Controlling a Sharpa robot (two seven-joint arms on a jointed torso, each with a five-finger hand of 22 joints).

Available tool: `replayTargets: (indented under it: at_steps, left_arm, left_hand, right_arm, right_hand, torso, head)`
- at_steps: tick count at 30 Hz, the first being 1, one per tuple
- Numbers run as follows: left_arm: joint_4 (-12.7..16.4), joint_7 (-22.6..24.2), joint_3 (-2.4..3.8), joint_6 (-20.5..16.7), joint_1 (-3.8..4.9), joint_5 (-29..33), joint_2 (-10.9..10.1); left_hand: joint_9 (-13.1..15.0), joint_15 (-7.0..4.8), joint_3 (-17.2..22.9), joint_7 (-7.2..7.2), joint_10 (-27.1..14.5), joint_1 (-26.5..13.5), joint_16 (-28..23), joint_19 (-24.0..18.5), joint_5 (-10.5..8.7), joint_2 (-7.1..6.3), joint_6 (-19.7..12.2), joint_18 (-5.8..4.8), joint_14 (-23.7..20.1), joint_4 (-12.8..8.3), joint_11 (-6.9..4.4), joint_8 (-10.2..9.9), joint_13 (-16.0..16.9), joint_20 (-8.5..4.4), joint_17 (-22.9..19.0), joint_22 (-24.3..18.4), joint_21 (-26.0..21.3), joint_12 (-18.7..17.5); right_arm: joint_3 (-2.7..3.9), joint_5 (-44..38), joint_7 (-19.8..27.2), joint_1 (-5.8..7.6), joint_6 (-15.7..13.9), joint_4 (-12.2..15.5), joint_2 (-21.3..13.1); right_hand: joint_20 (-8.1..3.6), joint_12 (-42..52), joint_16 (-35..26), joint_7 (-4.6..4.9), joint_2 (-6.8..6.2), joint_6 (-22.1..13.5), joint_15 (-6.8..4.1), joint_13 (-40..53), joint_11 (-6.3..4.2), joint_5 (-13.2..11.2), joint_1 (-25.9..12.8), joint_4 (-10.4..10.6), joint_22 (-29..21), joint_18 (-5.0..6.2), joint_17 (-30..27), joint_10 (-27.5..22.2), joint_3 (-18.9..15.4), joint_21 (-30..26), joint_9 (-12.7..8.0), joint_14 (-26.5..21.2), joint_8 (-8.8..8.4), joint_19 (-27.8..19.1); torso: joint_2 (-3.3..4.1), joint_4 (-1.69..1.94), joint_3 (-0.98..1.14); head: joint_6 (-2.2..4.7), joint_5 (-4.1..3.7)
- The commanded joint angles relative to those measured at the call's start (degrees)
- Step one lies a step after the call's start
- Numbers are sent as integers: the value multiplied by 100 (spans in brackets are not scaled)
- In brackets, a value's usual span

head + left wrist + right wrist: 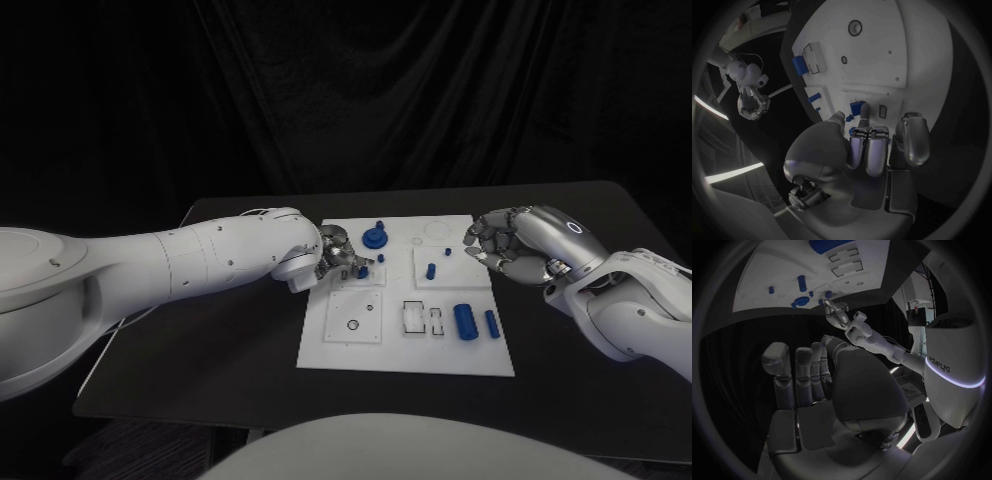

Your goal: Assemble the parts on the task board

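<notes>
Board (346, 350): white plate, table centre, long side running 9–3 o'clock in head view

L hand (340, 255): over board's 9 o'clock edge, fingers bunched round a small blue piece (364, 270). Looks pinched but contact is hidden, so cannot tell if clamped or just touching. Judgement: hand sits low and close because it is seating or lifting that piece at its slot

R hand (522, 243): off board's 3 o'clock edge, raised, fingers curled in together, nothing in them. Judgement: parked clear so L has room

Blue parts, head view count approx:
- 1 round knob w/ stem (375, 237), 11 o'clock of board
- 1 small peg (431, 268), centre
- 1 tiny peg (449, 252), 1 o'clock, too small to be sure
- 1 thick cylinder (464, 322), 4 o'clock, lying flat
- 1 thin cylinder (490, 322), just beside the thick one
- 1 piece at L fingers

Loose cylinders lie apart from any holes; judged not yet fitted
</notes>
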Motion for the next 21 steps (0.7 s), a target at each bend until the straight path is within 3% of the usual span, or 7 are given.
replayTargets:
  at_steps: [1,5,16,21]
  left_arm:
    - [21,-70,5,94,-14,26,15]
    - [21,-134,5,125,-15,26,15]
    - [24,-198,5,197,-16,26,6]
    - [31,-167,5,200,-16,26,-19]
  left_hand:
    - [9,18,10,-7,609,87,-3,-4,41,-22,56,25,595,-47,2,31,1509,10,1509,1015,-13,20]
    - [9,-1,50,-25,609,208,-3,-2,54,-37,95,25,595,-154,-17,38,1509,-4,1509,1015,-11,20]
    - [15,-71,774,-97,609,951,-3,1,355,12,107,25,595,-949,-89,30,1509,-78,1509,1013,-19,20]
    - [32,-69,1052,-91,609,972,-3,3,366,-1,99,25,595,-1099,-95,40,1509,-85,1509,1014,-17,20]
  right_arm:
    - [4,-12,-104,-13,40,5,0]
    - [4,-12,-113,-14,56,6,-1]
    - [4,-12,-128,-14,83,13,-8]
    - [4,-12,-133,-14,92,15,-15]
  right_hand:
    - [11,34,-28,7,53,16,3,5,-1,4,-17,34,631,68,-5,45,15,-17,-8,43,-13,11]
    - [11,34,-28,7,53,16,3,5,-1,4,-17,34,631,68,-5,45,15,-17,-8,43,-13,11]
    - [10,36,-23,5,55,14,2,5,-3,8,-19,44,629,70,0,48,8,-26,-10,50,-17,11]
    - [10,36,-23,5,55,14,2,5,-3,8,-19,44,629,70,0,48,8,-26,-10,50,-17,11]
  torso:
    - [2,4,-1]
    - [2,8,-2]
    - [1,10,-3]
    - [2,7,-1]
  head:
    - [-1,0]
    - [-1,4]
    - [-1,12]
    - [-1,14]
